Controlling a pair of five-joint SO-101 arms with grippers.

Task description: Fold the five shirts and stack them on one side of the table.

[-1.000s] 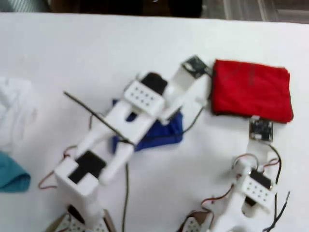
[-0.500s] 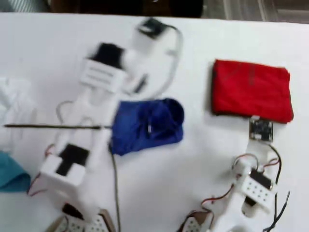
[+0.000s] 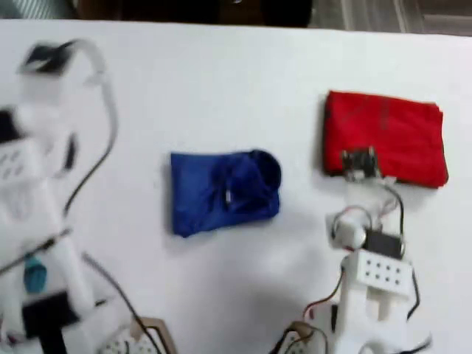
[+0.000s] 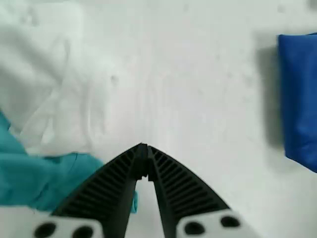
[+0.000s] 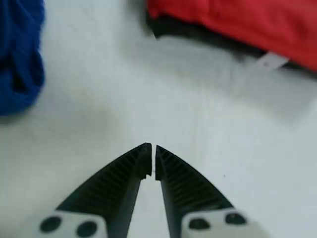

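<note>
Folded blue shirt [image 3: 225,190] lies mid-tabletop [image 3: 221,74], with the folded red shirt [image 3: 385,136] well apart at the right arm's side. Left tool [image 4: 143,148] and right tool [image 5: 150,148] are clenched, tips together. The right wrist view catches a white tag [image 5: 270,61] at the red shirt's edge, too blurred to read. The left wrist view shows a crumpled white shirt [image 4: 44,74] beside a teal shirt [image 4: 34,178].

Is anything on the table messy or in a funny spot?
Yes. The blue shirt is folded but lumpy, and it lies alone mid-table, apart from the neat red shirt. In the left wrist view, a white shirt and a teal shirt lie crumpled together, not folded.
</note>
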